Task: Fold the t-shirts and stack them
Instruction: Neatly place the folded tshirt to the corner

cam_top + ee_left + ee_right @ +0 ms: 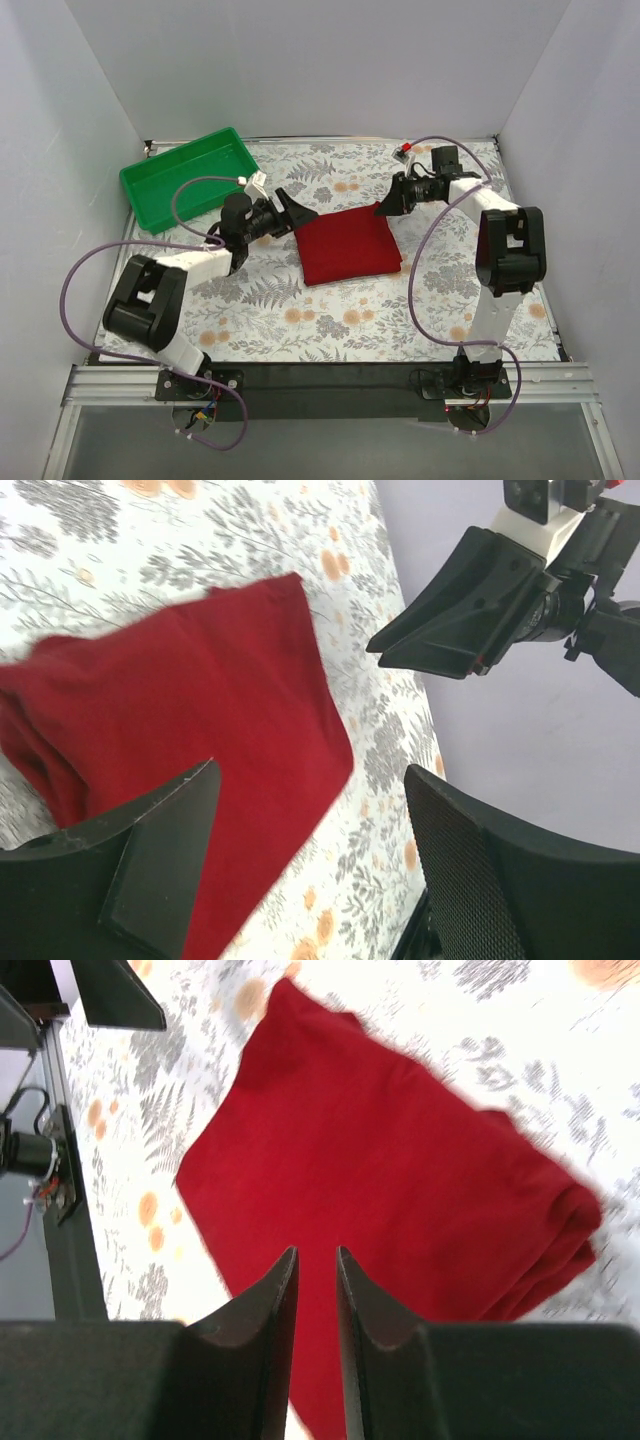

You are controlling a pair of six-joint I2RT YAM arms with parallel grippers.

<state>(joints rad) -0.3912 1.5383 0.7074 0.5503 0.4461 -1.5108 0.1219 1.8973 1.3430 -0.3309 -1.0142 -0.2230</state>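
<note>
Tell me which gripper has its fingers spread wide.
The left gripper: its fingers stand wide apart at the edge of the red t-shirt, gripping nothing. The right gripper leaves only a narrow gap.

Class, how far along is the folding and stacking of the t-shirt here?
Done: the red t-shirt lies folded into a compact rectangle. In hand: nothing; the left gripper, open, and the right gripper, jaws narrowly apart, sit at its edges, empty. Left: stacking, perhaps into the empty green tray.

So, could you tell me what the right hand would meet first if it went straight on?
Most likely the shirt: the right hand points down at it, though depth is unclear.
</note>
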